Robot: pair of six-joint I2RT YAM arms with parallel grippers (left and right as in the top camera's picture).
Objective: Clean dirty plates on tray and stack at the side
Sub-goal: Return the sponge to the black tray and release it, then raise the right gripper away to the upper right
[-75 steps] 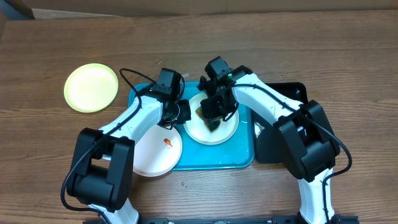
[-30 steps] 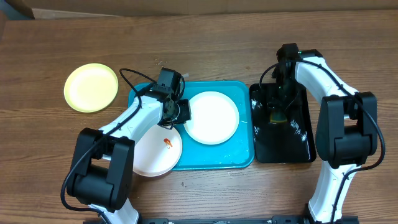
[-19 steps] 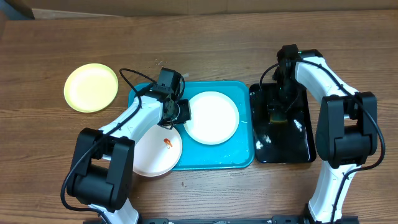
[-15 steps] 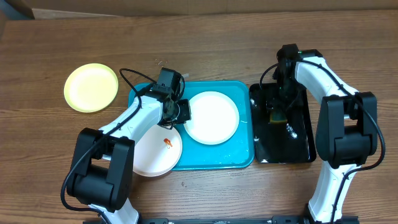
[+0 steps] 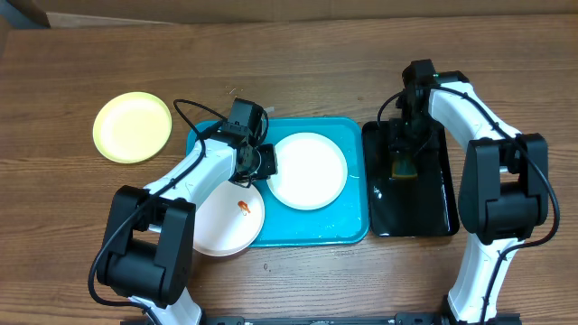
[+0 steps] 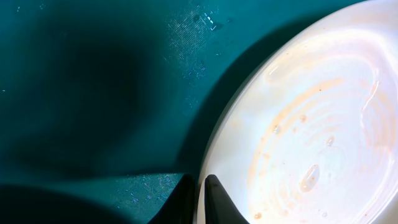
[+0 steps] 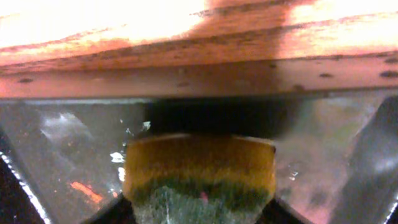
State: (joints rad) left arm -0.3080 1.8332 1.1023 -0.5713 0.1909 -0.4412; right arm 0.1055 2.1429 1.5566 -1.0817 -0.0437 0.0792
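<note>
The turquoise tray point(image 5: 354, 219) holds a white plate point(image 5: 308, 170) at its middle; faint orange streaks show on it in the left wrist view point(image 6: 311, 124). My left gripper point(image 5: 268, 162) point(image 6: 200, 202) is shut on that plate's left rim. A second white plate point(image 5: 221, 226) with a red smear overhangs the tray's front left corner. A pale yellow-green plate point(image 5: 133, 127) lies on the table at the far left. My right gripper point(image 5: 404, 152) point(image 7: 199, 214) is partly open around a yellow and green sponge point(image 5: 403, 168) point(image 7: 199, 162) over the black tray point(image 5: 433, 212).
The black tray point(image 7: 56, 137) is wet and stands right beside the turquoise tray's right edge. Its far rim and the wooden table point(image 7: 199, 37) lie just beyond the sponge. Bare table stretches along the back and around the yellow-green plate.
My right arm has carried the sponge off the middle white plate to the black tray, and its jaws have loosened on the sponge there. The left arm has stayed put.
</note>
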